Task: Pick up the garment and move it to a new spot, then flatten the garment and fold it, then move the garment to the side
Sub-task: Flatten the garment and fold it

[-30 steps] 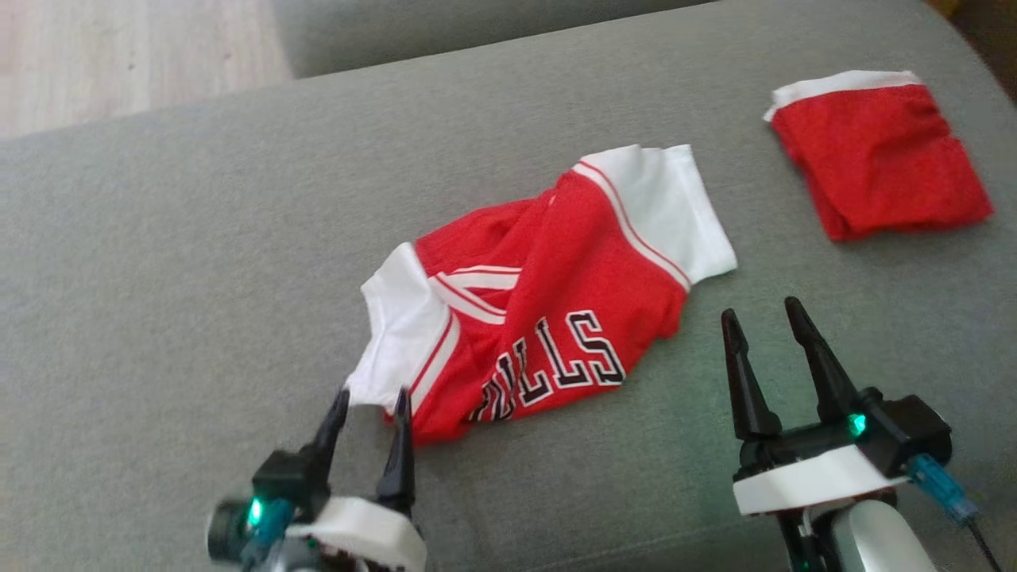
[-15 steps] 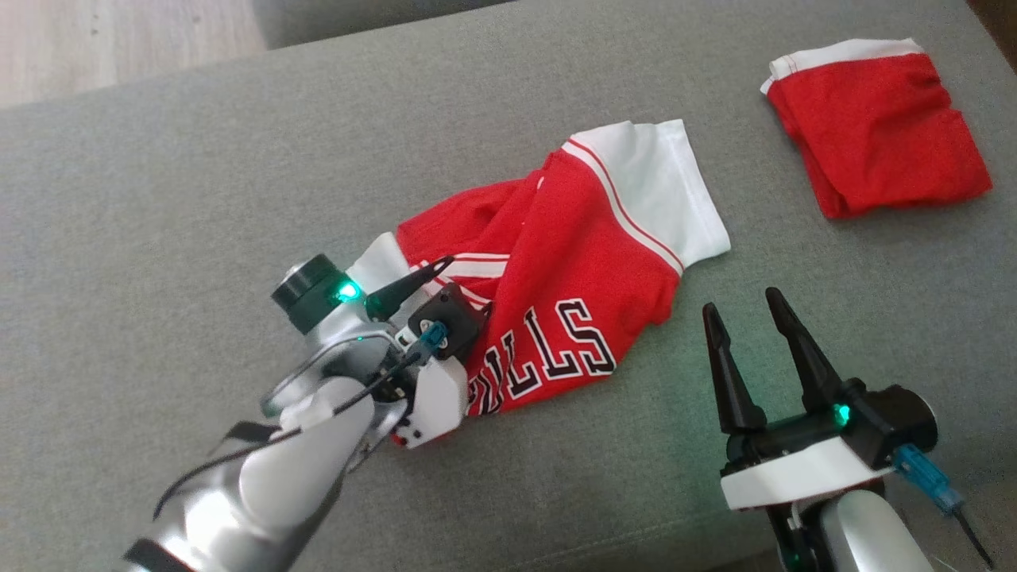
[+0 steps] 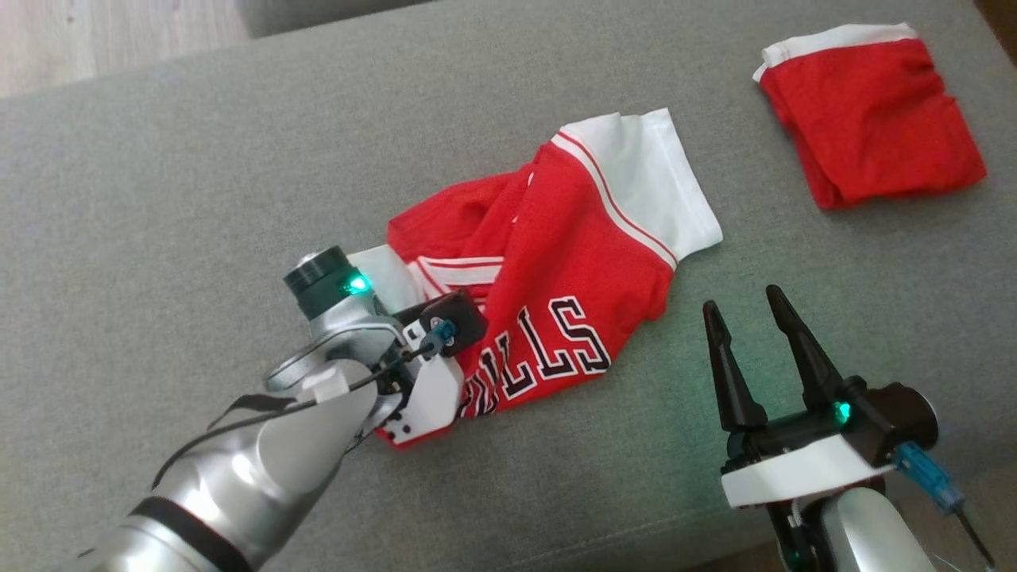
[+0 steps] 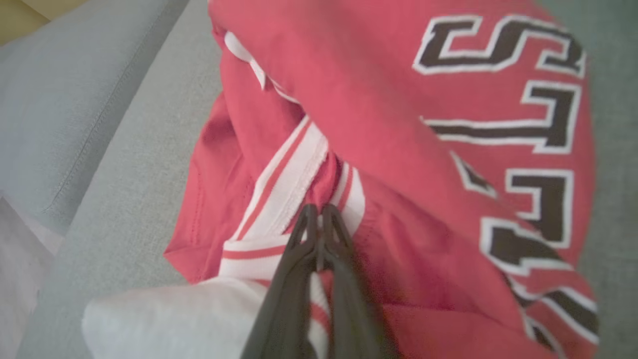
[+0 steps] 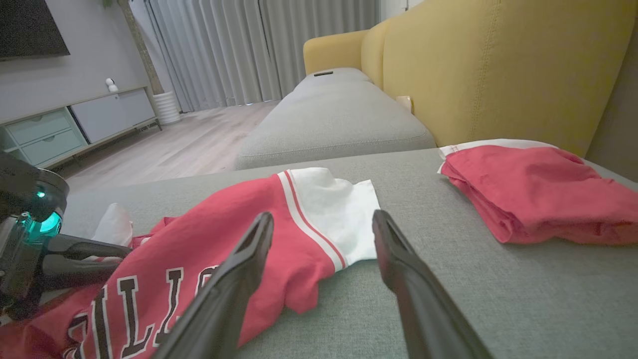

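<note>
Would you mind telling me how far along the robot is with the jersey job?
Done: nothing yet; the jersey lies crumpled on the sofa. In hand: the left gripper has its jaws shut on the jersey's striped trim, the first pick-up; the right gripper hovers open. Left: lifting, moving, flattening, folding and setting it aside, perhaps by the folded red garment.

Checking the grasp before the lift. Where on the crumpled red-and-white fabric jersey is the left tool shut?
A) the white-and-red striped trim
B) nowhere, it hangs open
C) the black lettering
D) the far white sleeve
A: in the left wrist view the left tool pinches the striped trim of the red-and-white jersey, tips together.
</note>
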